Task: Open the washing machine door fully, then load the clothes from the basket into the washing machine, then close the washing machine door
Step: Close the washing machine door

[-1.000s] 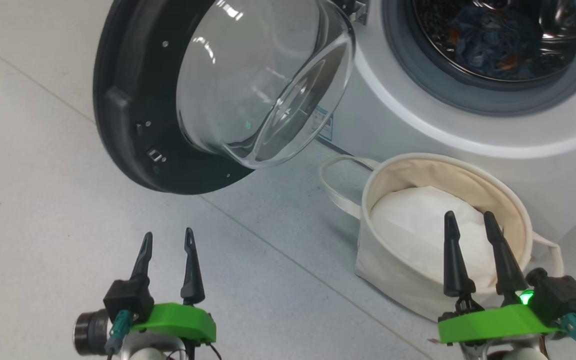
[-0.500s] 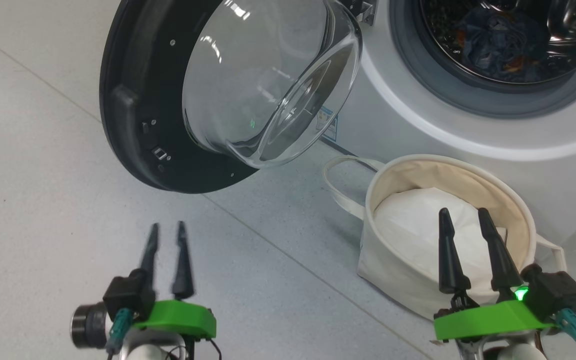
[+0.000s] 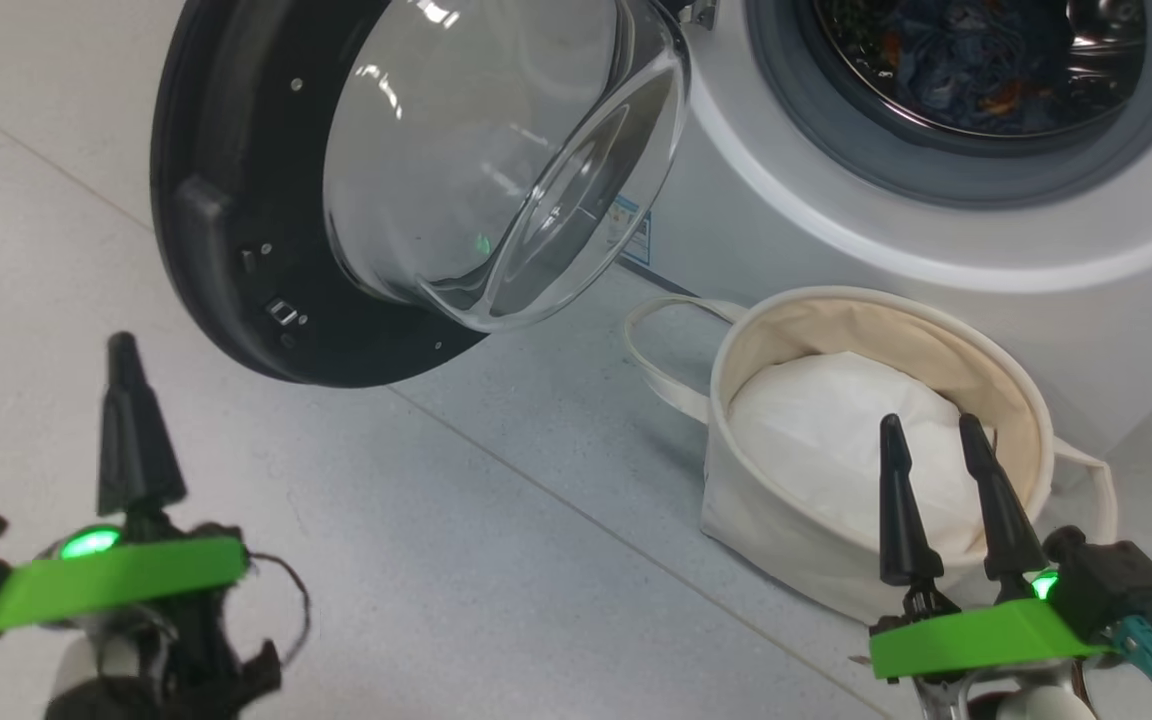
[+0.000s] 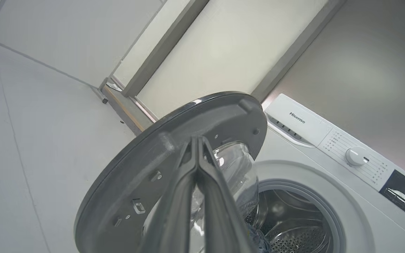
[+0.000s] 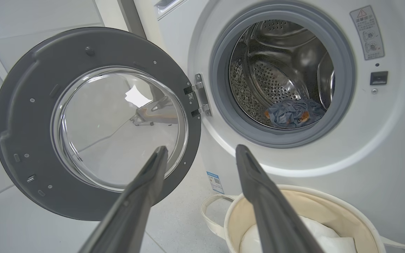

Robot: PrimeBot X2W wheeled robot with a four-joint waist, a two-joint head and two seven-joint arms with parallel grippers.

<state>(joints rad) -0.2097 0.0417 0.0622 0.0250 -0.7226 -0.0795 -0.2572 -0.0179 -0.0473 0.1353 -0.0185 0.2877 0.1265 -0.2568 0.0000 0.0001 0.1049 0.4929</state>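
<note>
The left pincer [image 3: 122, 352], its fingers pressed together on nothing, is hovering short of the washing machine door [image 3: 206, 200], which is hanging wide open just ahead of its tips. The right pincer [image 3: 931, 425] is gaping empty over the basket [image 3: 766, 520]. The blue clothes [image 3: 956, 60] are lying in the drum of the washing machine [image 3: 736, 230], well beyond its fingers.

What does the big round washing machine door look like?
The washing machine door is big and round, with a wide dark rim that looks like plastic, dotted with small screws. In its middle sits a clear glass bowl that bulges out, shiny with reflections. The door is swung wide open, standing left of the drum mouth, above the floor. A metal hinge joins it to the white washing machine.
</note>
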